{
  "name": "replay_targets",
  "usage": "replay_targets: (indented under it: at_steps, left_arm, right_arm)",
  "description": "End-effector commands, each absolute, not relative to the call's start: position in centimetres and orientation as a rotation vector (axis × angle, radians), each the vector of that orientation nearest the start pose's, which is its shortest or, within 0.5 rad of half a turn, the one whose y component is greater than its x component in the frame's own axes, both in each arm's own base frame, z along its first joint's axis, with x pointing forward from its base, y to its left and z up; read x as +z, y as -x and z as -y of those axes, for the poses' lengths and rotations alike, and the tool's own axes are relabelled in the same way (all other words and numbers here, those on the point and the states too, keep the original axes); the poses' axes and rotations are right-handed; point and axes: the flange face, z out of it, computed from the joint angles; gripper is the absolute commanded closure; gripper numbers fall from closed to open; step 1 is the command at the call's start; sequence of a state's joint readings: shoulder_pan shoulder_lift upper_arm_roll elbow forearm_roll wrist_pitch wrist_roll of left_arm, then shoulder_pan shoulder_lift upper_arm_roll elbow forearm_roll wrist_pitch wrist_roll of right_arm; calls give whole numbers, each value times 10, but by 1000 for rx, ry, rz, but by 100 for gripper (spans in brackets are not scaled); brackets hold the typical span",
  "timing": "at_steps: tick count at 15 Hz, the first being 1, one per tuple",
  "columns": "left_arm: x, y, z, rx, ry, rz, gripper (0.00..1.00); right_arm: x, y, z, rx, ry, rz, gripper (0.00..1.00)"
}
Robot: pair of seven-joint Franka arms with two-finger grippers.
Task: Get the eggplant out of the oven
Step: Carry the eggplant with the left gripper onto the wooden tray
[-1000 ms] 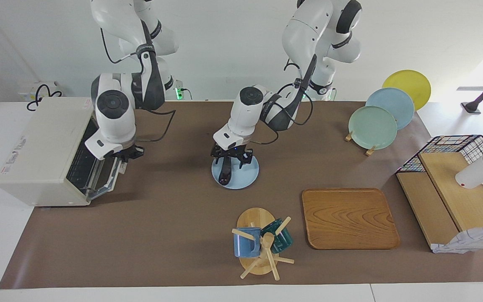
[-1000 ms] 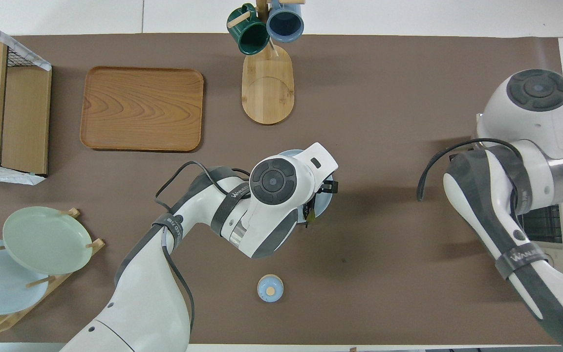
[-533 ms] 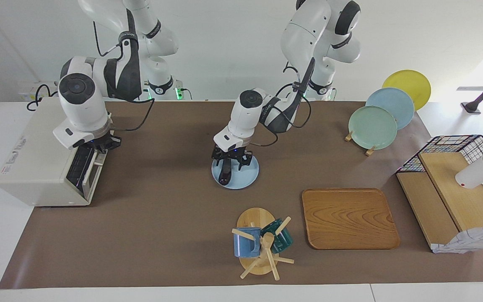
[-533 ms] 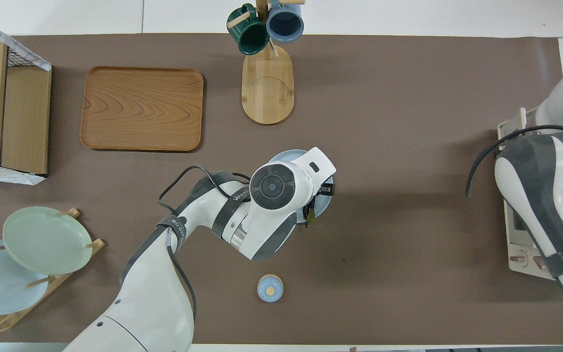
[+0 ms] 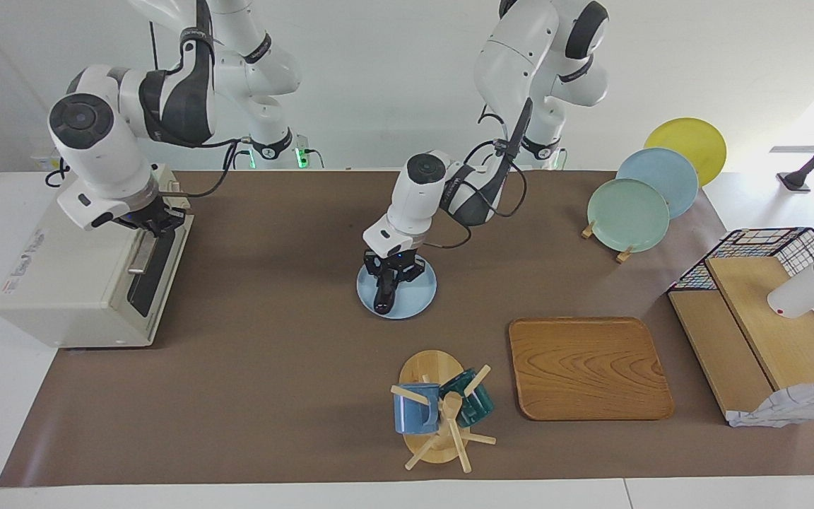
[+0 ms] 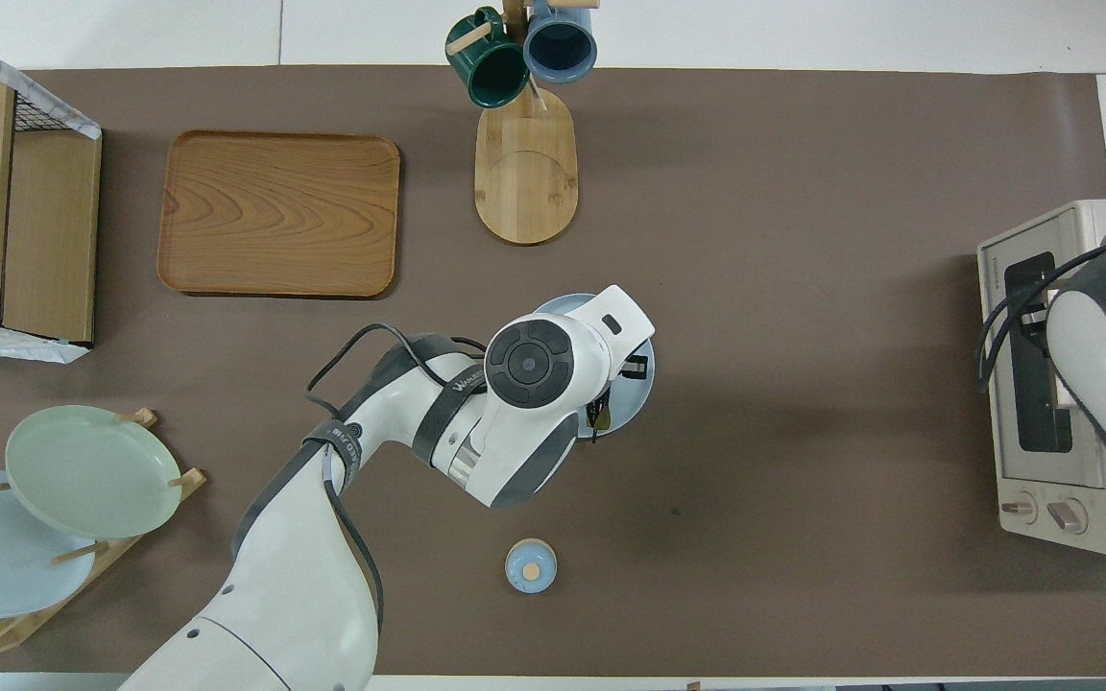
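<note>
The dark eggplant [image 5: 381, 297] leans on the small blue plate [image 5: 419, 293] at mid-table, one end on the plate and the other between the fingers of my left gripper [image 5: 391, 277], which is shut on it. In the overhead view the left arm hides most of it; only the stem tip [image 6: 597, 418] and the plate's rim [image 6: 637, 389] show. The cream-white oven [image 5: 61, 283] stands at the right arm's end of the table with its dark door [image 5: 156, 265] shut upright; it also shows in the overhead view [image 6: 1006, 288]. My right gripper [image 5: 155, 214] is at the door's top edge.
A wooden mug rack [image 5: 435, 417] with two mugs and a wooden tray [image 5: 587, 367] lie farther from the robots. A plate stand [image 5: 629, 212] and a wire basket with wooden boards [image 5: 767, 311] are at the left arm's end. A small blue lid [image 6: 531, 564] lies near the robots.
My right gripper swung the oven door up from open to shut and rose with it. My left gripper sank a little toward the blue plate with the eggplant.
</note>
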State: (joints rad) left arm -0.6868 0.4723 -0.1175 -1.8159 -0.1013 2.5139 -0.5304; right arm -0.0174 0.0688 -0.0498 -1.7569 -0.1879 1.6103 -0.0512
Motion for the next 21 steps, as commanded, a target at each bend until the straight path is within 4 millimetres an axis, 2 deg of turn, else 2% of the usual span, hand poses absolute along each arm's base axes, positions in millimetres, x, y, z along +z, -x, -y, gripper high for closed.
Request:
replay_targets:
  at_steps: [1,3,5,6,7,8,10,11,13,14,16,19,20,21]
  left_arm:
    - [327,-487,454,-170,3357,-237,100]
    - [359,-503,424,-154,3349,-171,100]
    - [393,-531,380,-126,3332,-116,100]
    - [407,-550,356,-79,3315,-117,100]
    - [417,-569,334,-55,3306,-134,100]
    - [420,-591,298,-39,3297,-147,100]
    - [414,-630,215,-81,3287,-151,100]
    - [404,-642,187,-86,3281,-153,100]
    - [385,-668,144,-110,3269,-145,100]
    - [373,-682,136,-113,3260,-163,100]
    - [356,-712,108,-143,3226,-137,100]
    - [343,-720,105,-241,3192,-160,100]
    - [332,-716,104,-239,3191,-160,100]
    - [330,-714,103,-232,3191,-158,100]
  right_arm:
    - [542,-559,42,316,3232,52,87]
    - [547,-566,24,232,3215,93,85]
    - [543,-566,12,213,3137,78,50]
    - [538,-560,11,230,3125,79,5]
    - [537,-557,11,244,3118,70,0]
    - [537,-557,10,251,3118,66,0]
    - [540,-558,12,235,3126,-15,0]
    - [542,-556,12,233,3129,-8,0]
    - [554,-550,13,205,3139,23,0]
    - [554,-548,14,208,3140,23,0]
    - [552,-544,16,215,3138,37,0]
    - [549,-541,16,220,3134,105,0]
    - [549,-540,17,222,3133,105,0]
    - [550,-540,19,222,3147,120,0]
